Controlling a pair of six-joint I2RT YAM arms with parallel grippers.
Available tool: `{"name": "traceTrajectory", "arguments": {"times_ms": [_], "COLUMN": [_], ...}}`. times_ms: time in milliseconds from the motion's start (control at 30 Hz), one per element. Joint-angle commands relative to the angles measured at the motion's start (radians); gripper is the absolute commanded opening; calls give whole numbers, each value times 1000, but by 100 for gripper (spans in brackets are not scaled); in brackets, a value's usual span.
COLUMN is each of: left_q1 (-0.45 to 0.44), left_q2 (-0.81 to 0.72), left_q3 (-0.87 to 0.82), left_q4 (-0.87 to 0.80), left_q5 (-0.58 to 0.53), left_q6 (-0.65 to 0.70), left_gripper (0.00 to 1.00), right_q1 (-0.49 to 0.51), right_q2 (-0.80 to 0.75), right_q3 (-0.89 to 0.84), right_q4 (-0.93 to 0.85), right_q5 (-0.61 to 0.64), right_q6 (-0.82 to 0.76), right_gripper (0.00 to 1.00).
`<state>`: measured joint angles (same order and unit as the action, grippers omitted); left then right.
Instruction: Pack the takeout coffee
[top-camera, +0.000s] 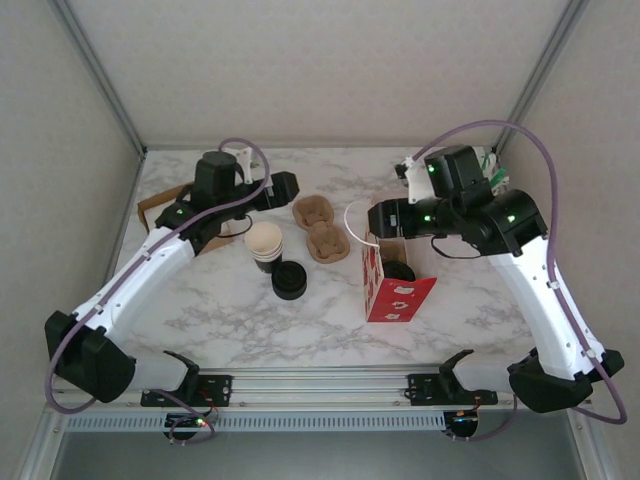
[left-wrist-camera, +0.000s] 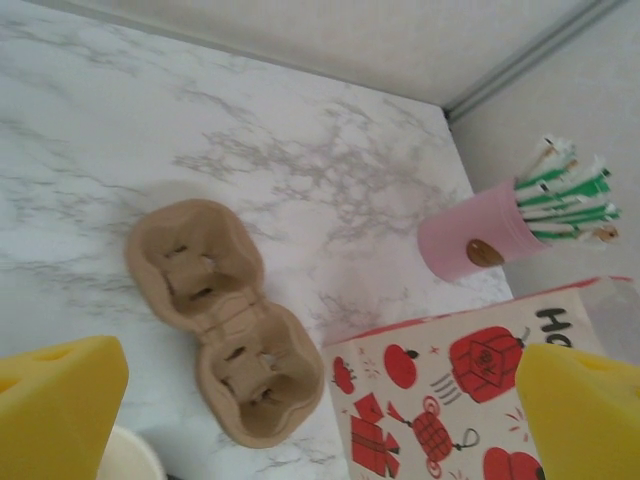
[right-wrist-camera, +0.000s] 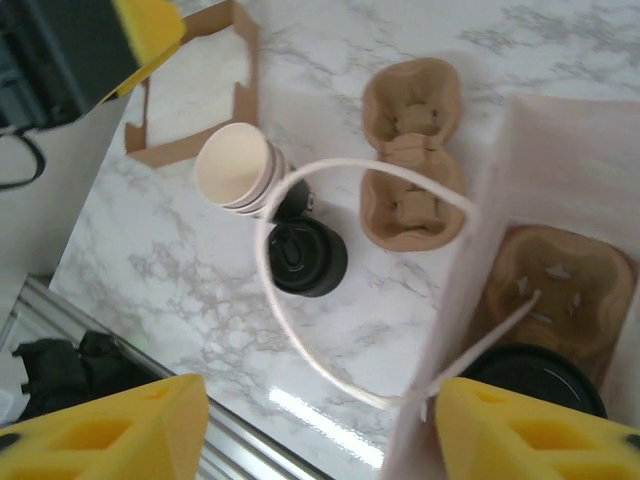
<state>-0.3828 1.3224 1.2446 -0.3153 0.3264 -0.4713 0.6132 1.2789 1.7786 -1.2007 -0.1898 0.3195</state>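
Observation:
The takeout coffee (right-wrist-camera: 535, 375) stands inside the red-and-white paper bag (top-camera: 398, 292). Its round black lid (top-camera: 400, 270) shows and its sides are hidden. It sits in a brown cup carrier (right-wrist-camera: 565, 280) at the bottom of the bag (right-wrist-camera: 480, 300). My right gripper (top-camera: 374, 218) hovers over the bag's left rim. In its wrist view my right gripper (right-wrist-camera: 320, 440) is open, and the bag's white loop handle (right-wrist-camera: 290, 330) hangs loose between the yellow fingertips (right-wrist-camera: 110, 430). My left gripper (top-camera: 290, 188) is open with nothing in it, above the table left of the bag.
A spare brown cup carrier (top-camera: 320, 228) lies between the grippers. A stack of lidless cups (top-camera: 265, 242) and loose black lids (top-camera: 289, 281) sit left of the bag. A pink cup of straws (left-wrist-camera: 475, 235) stands at the back right, and a cardboard piece (top-camera: 160, 205) lies at the back left.

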Motion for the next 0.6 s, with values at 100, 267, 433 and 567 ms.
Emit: {"name": "traceTrajectory", "arguments": {"times_ms": [100, 267, 433, 567], "left_q1": [125, 214, 338, 394], "left_q2": [-86, -81, -51, 21], "left_q3": [-66, -99, -146, -135], "left_q4": [-81, -130, -116, -129], "left_q5": [-103, -214, -199, -227], "left_q6": [-27, -34, -34, -10], "left_gripper": [100, 100, 100, 98], "right_q1": [162, 257, 314, 324], "right_q2": [92, 210, 336, 388], "right_q3": [68, 133, 214, 208], "right_q4": [82, 150, 166, 223], "right_q5": [57, 33, 64, 107], "right_q6": [-22, -17, -23, -23], "right_gripper": [73, 80, 87, 96]}}
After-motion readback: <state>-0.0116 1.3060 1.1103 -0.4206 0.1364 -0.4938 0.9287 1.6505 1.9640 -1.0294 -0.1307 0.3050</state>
